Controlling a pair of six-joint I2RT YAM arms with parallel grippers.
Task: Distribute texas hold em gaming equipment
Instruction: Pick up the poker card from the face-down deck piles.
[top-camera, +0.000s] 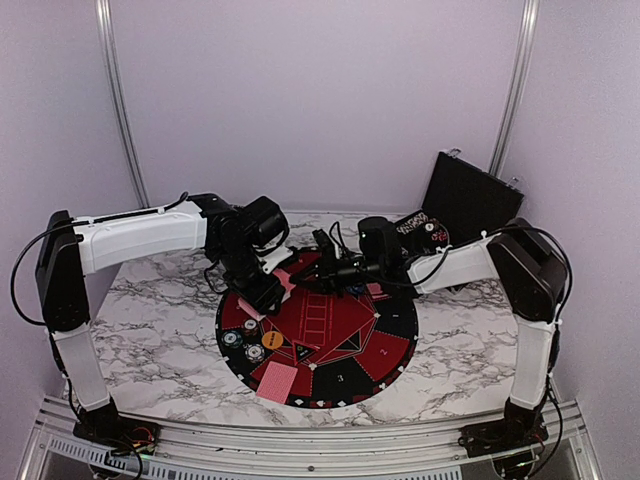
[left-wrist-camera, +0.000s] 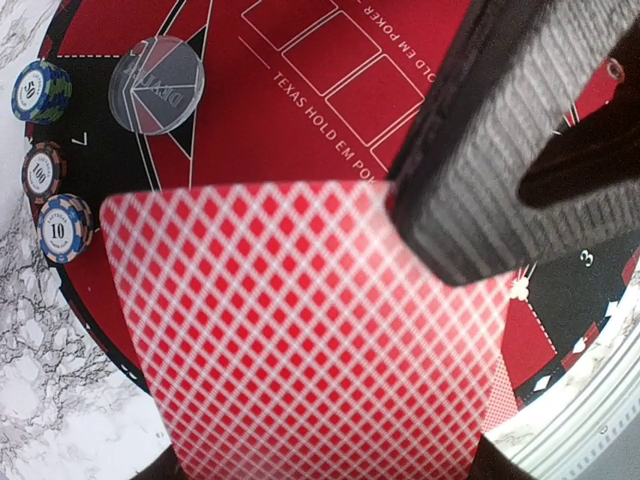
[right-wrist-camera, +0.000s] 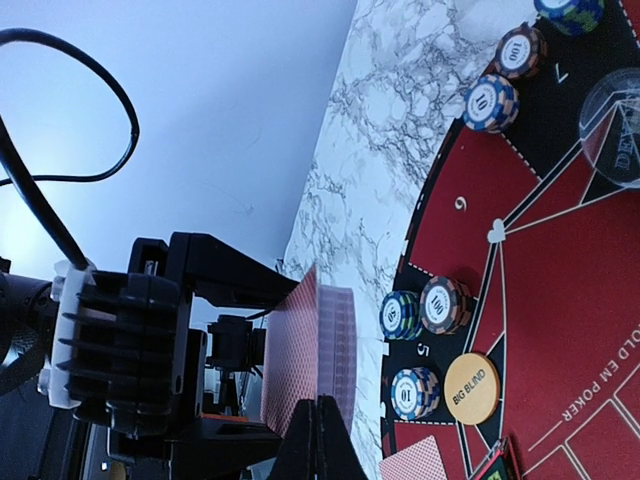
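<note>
Beside chips, the orange disc reads BIG BLIND.

Six chip stacks, two discs, one mat.

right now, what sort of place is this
Probably a robot lab cell, not a card room: plain walls framed by aluminium posts, a marble-look table with the left arm and right arm bolted on, and a Texas hold em mat.
</note>
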